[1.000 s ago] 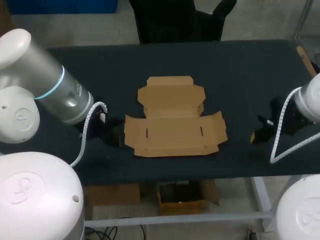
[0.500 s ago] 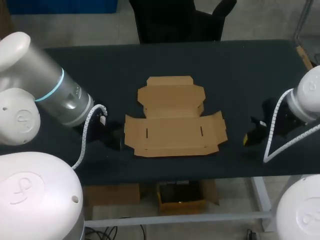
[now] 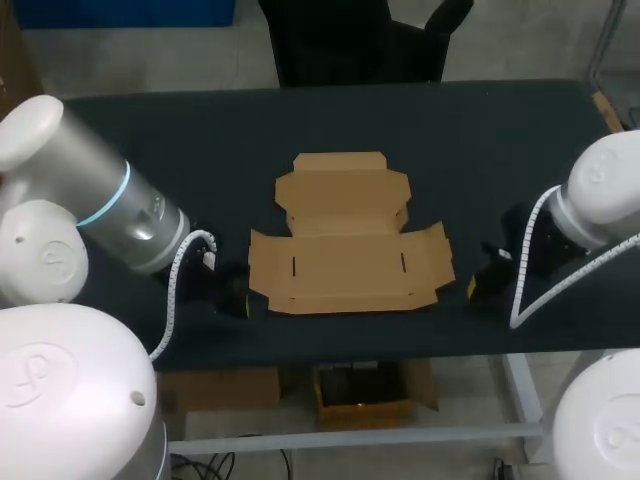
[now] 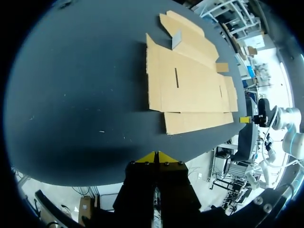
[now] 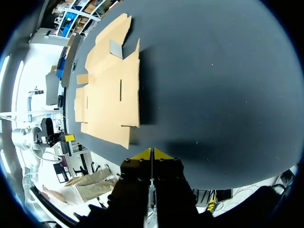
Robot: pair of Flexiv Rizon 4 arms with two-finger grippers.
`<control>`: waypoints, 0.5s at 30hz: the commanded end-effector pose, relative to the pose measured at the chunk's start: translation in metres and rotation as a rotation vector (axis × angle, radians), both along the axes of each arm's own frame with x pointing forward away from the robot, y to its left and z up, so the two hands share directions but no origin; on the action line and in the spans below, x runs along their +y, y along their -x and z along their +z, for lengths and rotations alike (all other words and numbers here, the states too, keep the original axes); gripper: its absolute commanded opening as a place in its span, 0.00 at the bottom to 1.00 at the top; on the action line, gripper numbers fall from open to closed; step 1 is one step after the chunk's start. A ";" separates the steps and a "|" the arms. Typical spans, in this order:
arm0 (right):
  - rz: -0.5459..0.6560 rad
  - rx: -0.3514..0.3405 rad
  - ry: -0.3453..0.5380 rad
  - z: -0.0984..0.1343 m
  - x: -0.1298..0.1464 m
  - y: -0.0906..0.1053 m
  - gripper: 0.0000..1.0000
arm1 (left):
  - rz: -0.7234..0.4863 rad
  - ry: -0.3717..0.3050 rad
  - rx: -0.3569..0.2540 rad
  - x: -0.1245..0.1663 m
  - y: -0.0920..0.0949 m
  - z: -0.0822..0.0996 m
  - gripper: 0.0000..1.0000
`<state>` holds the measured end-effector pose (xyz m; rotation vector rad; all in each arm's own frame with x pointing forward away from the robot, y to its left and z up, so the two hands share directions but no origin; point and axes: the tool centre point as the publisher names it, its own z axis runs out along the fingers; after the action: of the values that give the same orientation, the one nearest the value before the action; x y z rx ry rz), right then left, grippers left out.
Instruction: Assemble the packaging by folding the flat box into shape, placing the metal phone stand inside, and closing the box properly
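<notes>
Flat cardboard box (image 3: pixel 350 262) lies unfolded mid-surface (image 3: pixel 200 140), long axis running side to side between the closed left gripper (image 4: pixel 156 156) and closed right gripper (image 5: pixel 152 153), each just beside one end, about equally near.

grey piece (image 4: pixel 176 39) by box (image 4: pixel 190 85), too small

Thick, rounded white housings on both arms. On the left arm (image 3: pixel 110 195), a glowing light-blue ring (image 3: pixel 120 180) around a silvery link; right arm (image 3: pixel 605 195) plain white. Faint curled logo on the round joint caps (image 3: pixel 45 255). White coiled cable (image 3: pixel 178 265) down to each black wrist. Black, blocky left hand (image 4: pixel 156 156) and right hand (image 5: pixel 151 153), each with two bright yellow wedge tips.
</notes>
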<state>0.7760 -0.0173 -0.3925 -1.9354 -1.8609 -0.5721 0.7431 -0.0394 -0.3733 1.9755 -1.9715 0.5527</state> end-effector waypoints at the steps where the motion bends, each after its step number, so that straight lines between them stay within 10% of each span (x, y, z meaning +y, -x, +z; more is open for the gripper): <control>1: 0.007 0.003 -0.020 -0.008 0.003 -0.002 0.00 | -0.003 0.018 0.009 -0.003 -0.009 -0.015 0.00; 15: 0.023 0.000 -0.037 -0.016 0.018 -0.002 0.00 | 0.006 0.063 0.026 -0.007 -0.027 -0.034 0.00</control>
<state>0.7760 -0.0010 -0.4043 -1.8926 -1.8589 -0.5943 0.7637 -0.0430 -0.4002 1.9470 -1.9112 0.5882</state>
